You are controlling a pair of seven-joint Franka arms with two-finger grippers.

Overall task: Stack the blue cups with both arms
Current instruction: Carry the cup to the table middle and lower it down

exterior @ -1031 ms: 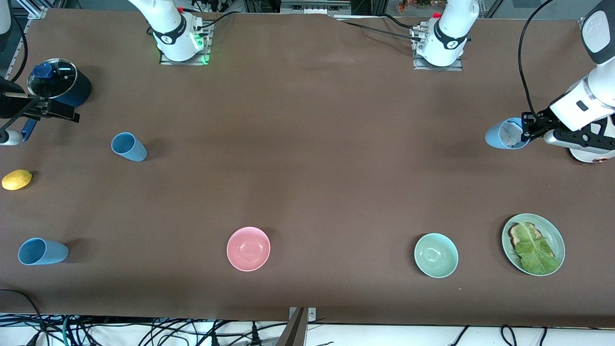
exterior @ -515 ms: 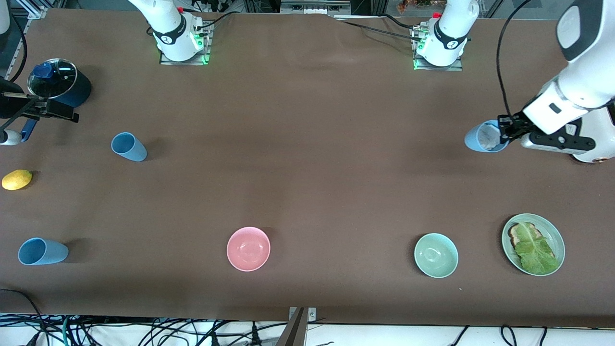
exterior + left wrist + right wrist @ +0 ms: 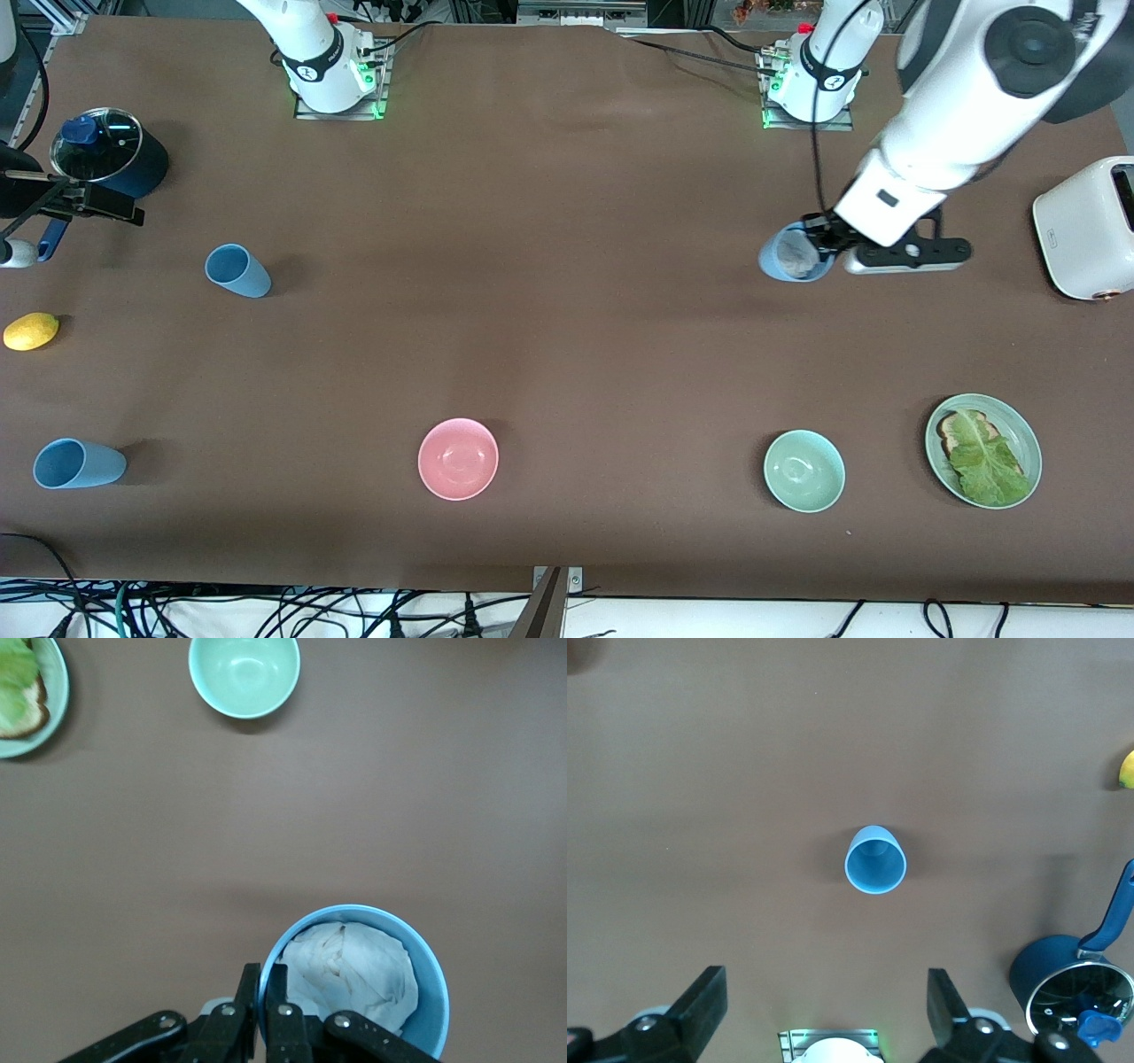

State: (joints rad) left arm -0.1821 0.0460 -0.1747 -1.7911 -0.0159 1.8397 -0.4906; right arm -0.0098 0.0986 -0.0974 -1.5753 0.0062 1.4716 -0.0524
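Note:
Three light-blue cups are in view. My left gripper (image 3: 819, 241) is shut on the rim of one blue cup (image 3: 791, 254), holding it above the table at the left arm's end. In the left wrist view, one finger of the left gripper (image 3: 265, 979) is inside the rim and one outside, and this cup (image 3: 425, 939) has crumpled white paper in it. A second cup (image 3: 237, 270) stands upright near the right arm's end. My right gripper (image 3: 824, 1001) is open high over it (image 3: 875, 859). A third cup (image 3: 78, 463) stands upright nearer the camera.
A pink bowl (image 3: 458, 458), a mint-green bowl (image 3: 803, 470) and a plate of toast and lettuce (image 3: 983, 450) lie along the near side. A white toaster (image 3: 1085, 226) stands at the left arm's end. A dark blue lidded pot (image 3: 111, 151) and a lemon (image 3: 31, 330) are at the right arm's end.
My left arm has carried the held cup toward the middle of the table, uncovering the toaster. The other cups have not moved.

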